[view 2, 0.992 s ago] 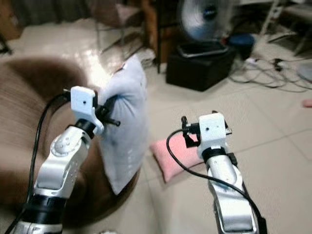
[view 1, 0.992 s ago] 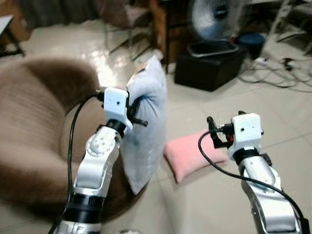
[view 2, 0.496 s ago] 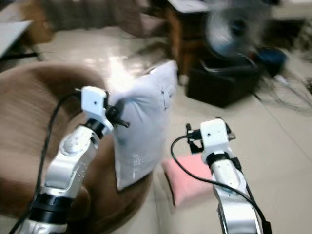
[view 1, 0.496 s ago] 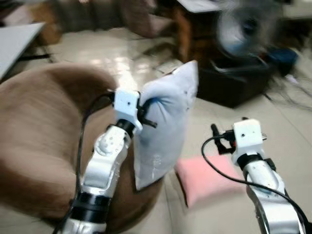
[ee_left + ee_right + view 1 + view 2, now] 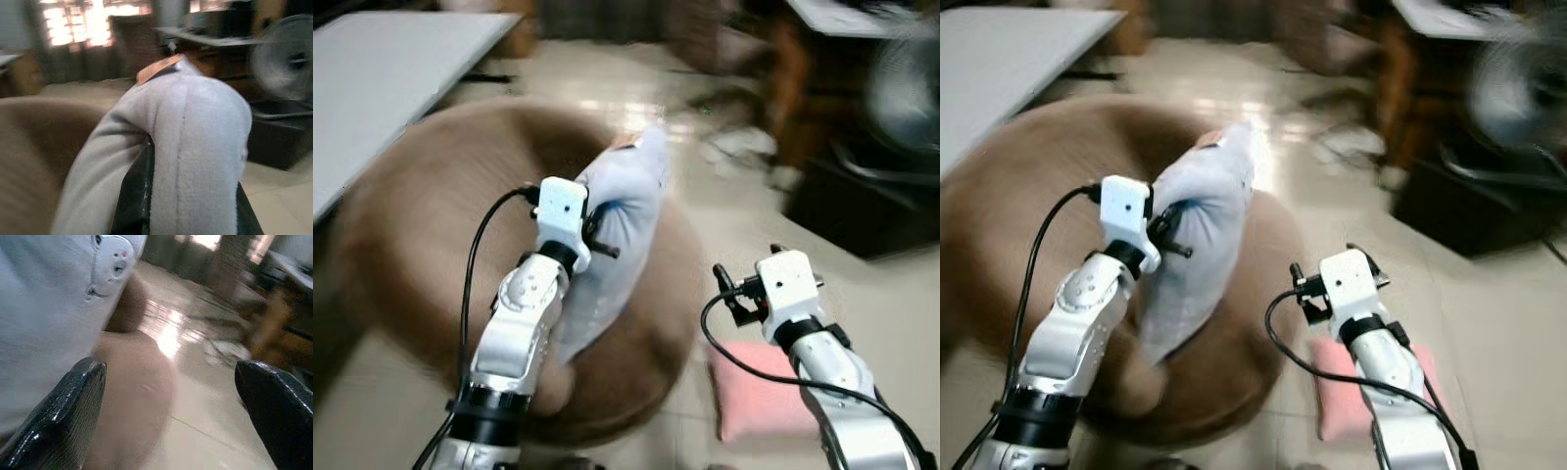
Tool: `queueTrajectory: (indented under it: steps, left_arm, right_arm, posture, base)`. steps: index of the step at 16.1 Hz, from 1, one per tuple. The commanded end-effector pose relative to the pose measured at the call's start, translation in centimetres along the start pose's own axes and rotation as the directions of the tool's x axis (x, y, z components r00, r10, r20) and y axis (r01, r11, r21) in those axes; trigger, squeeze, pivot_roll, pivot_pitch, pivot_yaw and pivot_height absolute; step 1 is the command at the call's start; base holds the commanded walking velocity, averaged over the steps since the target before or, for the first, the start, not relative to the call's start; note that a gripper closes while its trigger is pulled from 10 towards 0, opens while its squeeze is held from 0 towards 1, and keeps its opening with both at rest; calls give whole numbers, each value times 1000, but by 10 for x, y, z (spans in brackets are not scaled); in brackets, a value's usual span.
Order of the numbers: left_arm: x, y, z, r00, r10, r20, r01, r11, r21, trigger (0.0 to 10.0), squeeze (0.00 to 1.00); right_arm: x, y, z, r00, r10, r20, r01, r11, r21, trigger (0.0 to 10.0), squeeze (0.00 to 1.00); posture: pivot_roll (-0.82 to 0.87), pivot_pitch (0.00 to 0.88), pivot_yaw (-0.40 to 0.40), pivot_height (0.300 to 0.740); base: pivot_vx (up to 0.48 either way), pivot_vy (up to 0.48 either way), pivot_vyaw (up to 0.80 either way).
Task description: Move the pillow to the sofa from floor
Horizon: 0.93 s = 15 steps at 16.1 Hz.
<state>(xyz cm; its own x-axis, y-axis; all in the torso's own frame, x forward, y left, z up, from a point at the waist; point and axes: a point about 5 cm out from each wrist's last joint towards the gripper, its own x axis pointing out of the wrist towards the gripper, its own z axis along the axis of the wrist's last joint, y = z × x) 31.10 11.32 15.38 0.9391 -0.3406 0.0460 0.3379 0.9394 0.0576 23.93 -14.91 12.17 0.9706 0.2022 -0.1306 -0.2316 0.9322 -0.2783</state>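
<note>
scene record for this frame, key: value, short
held item: light blue pillow, off the floor, over the brown seat
left claw: shut on the light blue pillow
right claw: open, holds nothing, raised beside the seat
sofa: round brown seat, below the held pillow
floor: pink pillow lies on the tiles under the right arm
image quality: head views blurred

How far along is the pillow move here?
Done: the blue pillow is off the floor. In hand: the left end effector grips it above the brown sofa. Left: release it there. The right end effector is open; a pink pillow lies on the floor.
</note>
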Motion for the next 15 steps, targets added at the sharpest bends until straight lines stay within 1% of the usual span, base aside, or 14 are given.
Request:
queueTrajectory:
  steps: [1, 2, 3, 4, 5, 6, 7, 8, 10, 11, 13, 14, 15]
  left_arm:
    - [4, -1, 8, 1000, -8, 27, 7, 1000, 20, 10000, 0]
    - [9, -6, 6, 999, -31, 13, 31, 999, 38, 10000, 0]
    - [13, -9, 3, 999, -43, 0, 43, 999, 19, 10000, 0]
    - [25, -15, -6, 996, -54, -66, 55, 998, 15, 10000, 0]
    - [28, -17, -8, 995, -58, -78, 60, 998, 19, 10000, 0]
    - [39, -23, -12, 993, -68, -92, 69, 998, 11, 10000, 0]
    - [44, -25, -13, 992, -70, -103, 71, 997, 4, 10000, 0]
    - [53, -31, -13, 990, -75, -115, 77, 997, 5, 10000, 0]
    - [60, -36, -11, 990, -74, -124, 75, 997, 10, 10000, 0]
    - [67, -38, -7, 992, -59, -113, 59, 998, 1, 10000, 0]
    - [72, -39, -2, 996, -56, -71, 56, 998, 3, 10000, 0]
    - [73, -38, 3, 998, -58, -33, 55, 996, -68, 10000, 0]
    - [74, -39, 8, 998, -66, 0, 65, 982, -177, 10000, 0]
  right_arm:
    - [0, 1, -2, 1000, 8, -10, -8, 1000, -20, 10000, 0]
    - [0, -1, -8, 999, -12, -39, 12, 1000, -13, 10000, 0]
    - [-1, -2, -9, 999, -15, -45, 15, 1000, -8, 10000, 0]
    - [-2, -3, -12, 999, -18, -51, 18, 1000, -4, 10000, 0]
    - [-2, -3, -12, 998, -19, -51, 19, 1000, -3, 10000, 0]
    - [-3, -3, -12, 998, -23, -53, 23, 1000, -5, 10000, 0]
    - [-3, -3, -12, 998, -24, -53, 24, 1000, -6, 10000, 0]
    - [-5, -4, -12, 998, -26, -51, 25, 1000, -15, 10000, 0]
    - [-6, -6, -11, 998, -34, -47, 33, 999, -18, 10000, 0]
    - [-7, -10, -12, 997, -60, -52, 59, 998, -20, 10000, 0]
    - [-8, -12, -12, 996, -77, -50, 77, 997, -12, 10000, 0]
    - [-8, -12, -10, 996, -82, -40, 82, 997, -2, 10000, 0]
    - [-7, -12, -7, 996, -85, -24, 85, 996, 11, 10000, 0]
  posture:
    - [-66, 49, 62, 740]
    - [-64, 56, 62, 740]
    - [-64, 56, 62, 740]
    - [-62, 67, 64, 740]
    - [-62, 67, 64, 740]
    - [-72, 77, 83, 740]
    - [-72, 77, 83, 740]
    - [-83, 82, 95, 740]
    - [-89, 86, 99, 740]
    - [-91, 91, 99, 740]
    - [-91, 97, 98, 740]
    - [-90, 98, 92, 740]
    - [-89, 101, 89, 740]
  base:
    - [0, 0, 800]
    - [0, 0, 0]
    - [0, 0, 0]
    - [0, 0, 0]
    - [0, 0, 0]
    - [0, 0, 0]
    - [0, 0, 0]
    - [0, 0, 0]
    - [0, 0, 0]
    - [0, 0, 0]
    - [0, 0, 0]
    - [0, 0, 0]
    - [0, 0, 0]
